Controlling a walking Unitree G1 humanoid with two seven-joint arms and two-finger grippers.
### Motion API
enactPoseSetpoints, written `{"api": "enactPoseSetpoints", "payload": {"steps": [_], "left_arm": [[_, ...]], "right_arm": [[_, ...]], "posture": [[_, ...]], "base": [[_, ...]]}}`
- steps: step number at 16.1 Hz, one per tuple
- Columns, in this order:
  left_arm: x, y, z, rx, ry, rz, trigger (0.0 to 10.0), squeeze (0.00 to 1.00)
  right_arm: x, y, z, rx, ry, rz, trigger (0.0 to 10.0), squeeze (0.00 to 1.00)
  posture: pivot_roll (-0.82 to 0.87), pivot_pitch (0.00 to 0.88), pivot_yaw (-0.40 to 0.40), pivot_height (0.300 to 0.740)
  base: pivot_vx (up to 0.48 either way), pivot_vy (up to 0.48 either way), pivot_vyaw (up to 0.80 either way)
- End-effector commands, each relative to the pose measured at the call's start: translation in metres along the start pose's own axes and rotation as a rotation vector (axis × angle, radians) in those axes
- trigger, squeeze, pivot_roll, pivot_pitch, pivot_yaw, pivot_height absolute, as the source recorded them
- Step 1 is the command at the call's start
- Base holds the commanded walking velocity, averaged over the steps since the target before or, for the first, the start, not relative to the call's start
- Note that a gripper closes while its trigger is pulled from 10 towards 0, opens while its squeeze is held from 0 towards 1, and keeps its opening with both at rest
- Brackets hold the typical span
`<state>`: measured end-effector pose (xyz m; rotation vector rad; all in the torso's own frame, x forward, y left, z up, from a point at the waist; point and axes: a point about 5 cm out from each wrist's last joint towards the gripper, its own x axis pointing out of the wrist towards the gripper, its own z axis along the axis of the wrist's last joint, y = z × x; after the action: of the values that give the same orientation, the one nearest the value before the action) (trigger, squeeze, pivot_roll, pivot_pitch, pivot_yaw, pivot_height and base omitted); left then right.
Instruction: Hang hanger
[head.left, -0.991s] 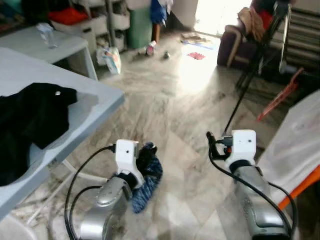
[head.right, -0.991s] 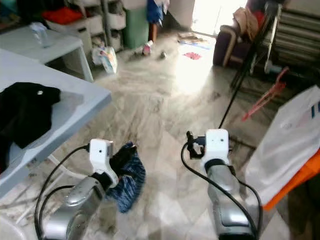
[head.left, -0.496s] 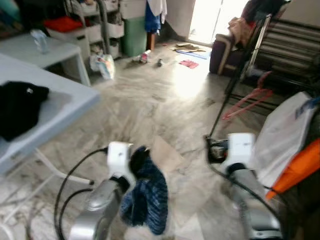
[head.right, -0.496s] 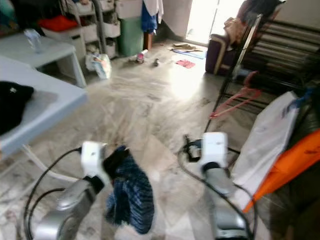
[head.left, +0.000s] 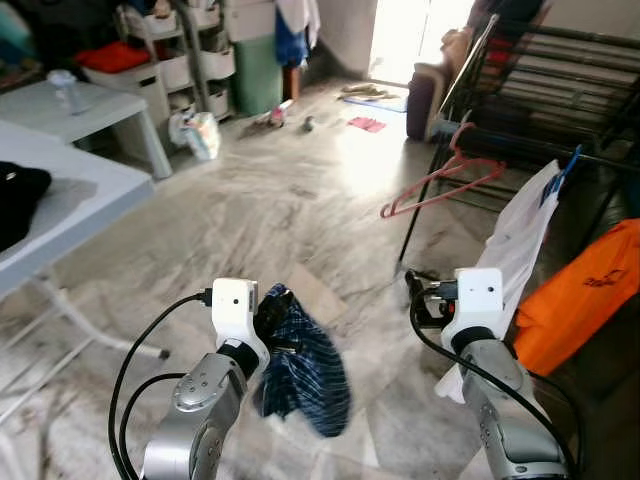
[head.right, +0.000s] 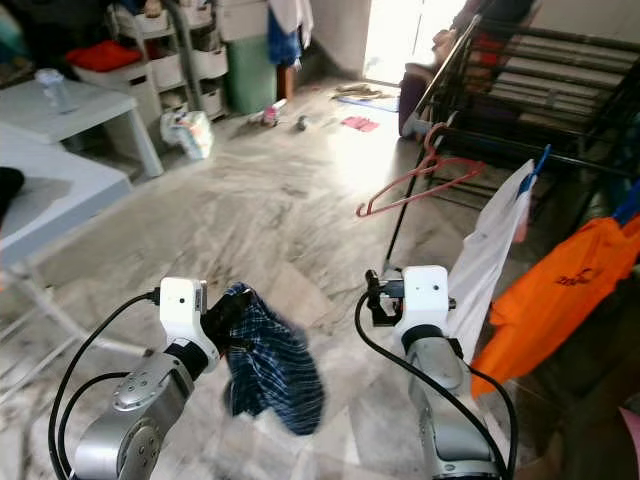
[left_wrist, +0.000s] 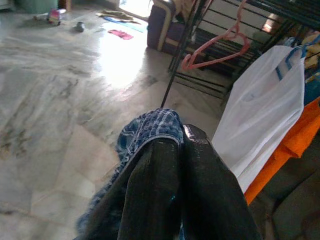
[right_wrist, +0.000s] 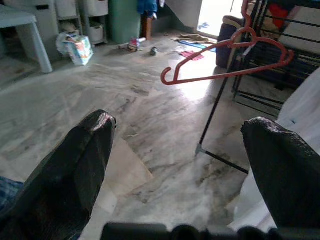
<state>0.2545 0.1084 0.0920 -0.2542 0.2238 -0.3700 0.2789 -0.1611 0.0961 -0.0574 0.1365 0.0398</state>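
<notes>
The left gripper (left_wrist: 175, 150) has its two black fingers pinched tight together on a dark blue checked cloth garment (head.left: 305, 365), which bunches up over the fingertips and hangs loose below them, dangling over the grey marbled stone floor (head.left: 270, 200). The right gripper (right_wrist: 177, 170) is spread wide, nothing between its fingers, held out in front at about the same height as the left one.

Straight ahead of the right gripper is the salmon-pink plastic hanger (right_wrist: 227, 62). It's hooked on the near end of a black metal drying rack (head.right: 540, 110), tilted, with its long bar slanting down towards the floor side. Well apart from both grippers.

On that same rack, further to the right, a white cloth (head.right: 485, 250) hangs from a blue hanger (head.right: 538, 160) and drops down just beside the right arm. Next to it is a bright orange garment (head.right: 560, 290) with small dark lettering, draped lower on the rack.

Over on the left there's a pale grey table (head.left: 75, 195) with a bit of black clothing (head.left: 18, 195) at its left edge, and behind that a smaller white table (head.right: 70, 105) with a clear bottle (head.right: 47, 85) standing on it. Far end of the room has white storage shelves (head.left: 190, 60), a green bin (head.left: 258, 70), and a dark purple sofa arm (head.left: 425, 95) by the bright doorway.
</notes>
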Motion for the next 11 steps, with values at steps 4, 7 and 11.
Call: {"api": "enactPoseSetpoints", "payload": {"steps": [4,7,11], "left_arm": [[0.0016,0.0058,0.0062,-0.008,-0.006,0.017,10.0,0.0],[0.0018,0.0053,0.0057,-0.016,0.0,0.006,10.0,0.0],[0.0016,0.0037,0.0041,-0.018,0.01,-0.005,10.0,0.0]], "right_arm": [[0.0028,0.0012,0.0105,-0.002,-0.036,-0.007,10.0,0.0],[0.0032,0.0019,0.0115,-0.001,-0.04,-0.005,10.0,0.0],[0.0028,0.0016,0.0094,-0.005,-0.031,-0.003,10.0,0.0]], "posture": [[-0.02,0.0,-0.029,0.74],[-0.02,0.0,-0.029,0.74],[-0.02,0.0,-0.03,0.74]], "base": [[0.0,-0.102,-0.11],[0.0,0.0,-0.8],[0.0,0.48,-0.8]]}}
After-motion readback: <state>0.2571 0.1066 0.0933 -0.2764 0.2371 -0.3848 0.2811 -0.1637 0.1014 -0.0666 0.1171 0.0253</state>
